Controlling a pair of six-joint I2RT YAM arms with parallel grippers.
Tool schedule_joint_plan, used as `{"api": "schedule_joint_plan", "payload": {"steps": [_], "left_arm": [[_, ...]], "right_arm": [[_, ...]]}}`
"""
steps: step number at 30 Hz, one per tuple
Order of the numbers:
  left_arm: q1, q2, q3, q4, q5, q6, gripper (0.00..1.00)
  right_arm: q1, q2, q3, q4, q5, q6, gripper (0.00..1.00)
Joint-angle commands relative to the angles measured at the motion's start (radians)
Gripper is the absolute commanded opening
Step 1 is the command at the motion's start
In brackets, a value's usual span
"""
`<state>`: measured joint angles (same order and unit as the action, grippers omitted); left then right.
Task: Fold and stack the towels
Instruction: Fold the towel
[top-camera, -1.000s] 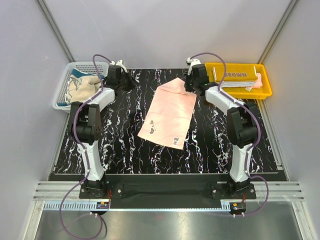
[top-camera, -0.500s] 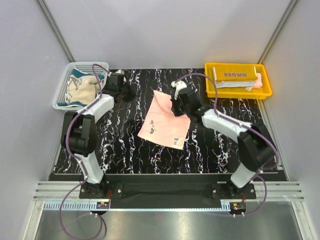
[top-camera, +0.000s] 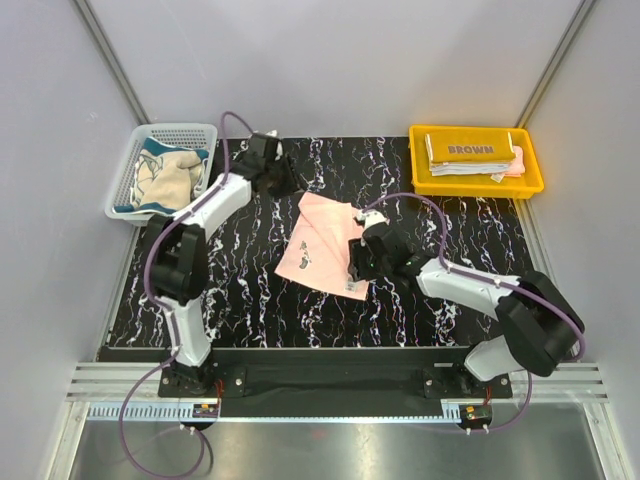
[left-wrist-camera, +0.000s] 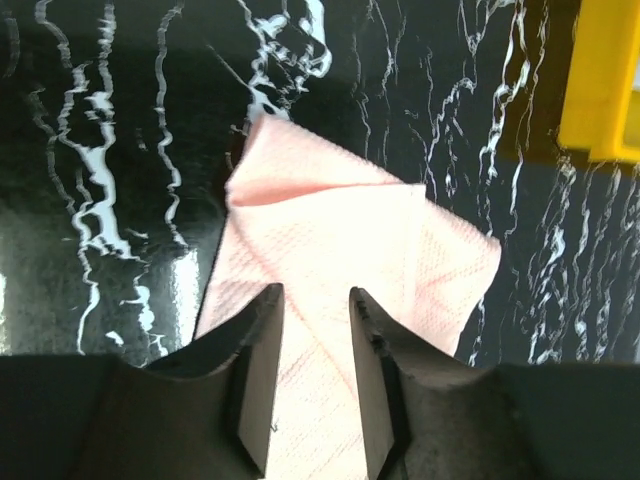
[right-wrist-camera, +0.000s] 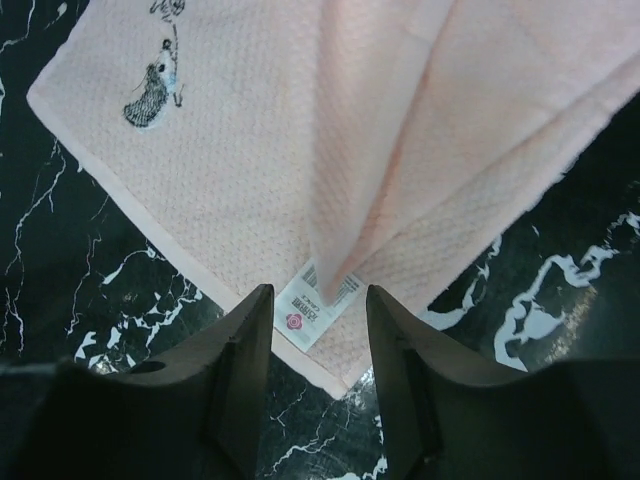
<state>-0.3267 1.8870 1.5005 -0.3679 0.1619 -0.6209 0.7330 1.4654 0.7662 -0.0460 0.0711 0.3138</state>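
Your black tabletop is veined with white and evenly lit, with faint glare patches. Plain pale grey walls enclose it at the back and on both sides. Aluminium struts slant up the rear corners. A ribbed aluminium rail runs along the near edge, and a brushed metal sheet lies beyond it.

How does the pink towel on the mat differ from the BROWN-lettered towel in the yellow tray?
The pink towel lies alone on the black marbled mat, half folded with a flap skewed over it; the BROWN-lettered towel sits neatly folded atop a stack in the yellow tray. The pink towel covers more area than the BROWN-lettered one. Both lie flat.
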Motion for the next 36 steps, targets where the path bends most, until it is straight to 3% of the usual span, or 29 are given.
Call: {"api": "schedule_joint_plan", "payload": {"steps": [1,3,5,8,16,25,36], "left_arm": [[-0.05,0.127,0.203,-0.138,-0.002,0.102,0.39],[-0.077,0.178,0.317,-0.184,-0.064,0.121,0.39],[-0.112,0.24,0.381,-0.233,-0.144,0.135,0.39],[-0.156,0.311,0.47,-0.255,-0.24,0.142,0.43],[-0.261,0.394,0.503,-0.151,-0.412,0.078,0.48],[-0.31,0.469,0.53,-0.046,-0.504,-0.028,0.52],[-0.336,0.56,0.644,-0.08,-0.553,-0.08,0.52]], "right_arm": [[0.0,-0.096,0.044,-0.043,0.114,0.125,0.48],[-0.001,-0.114,0.088,-0.136,0.231,0.198,0.47],[-0.001,-0.112,0.129,-0.187,0.315,0.232,0.4],[-0.01,-0.094,0.166,-0.247,0.363,0.271,0.34],[-0.109,-0.152,0.151,-0.291,0.279,0.306,0.3],[-0.139,-0.198,0.125,-0.298,0.2,0.303,0.29],[-0.141,-0.228,0.096,-0.299,0.18,0.295,0.29]]}}
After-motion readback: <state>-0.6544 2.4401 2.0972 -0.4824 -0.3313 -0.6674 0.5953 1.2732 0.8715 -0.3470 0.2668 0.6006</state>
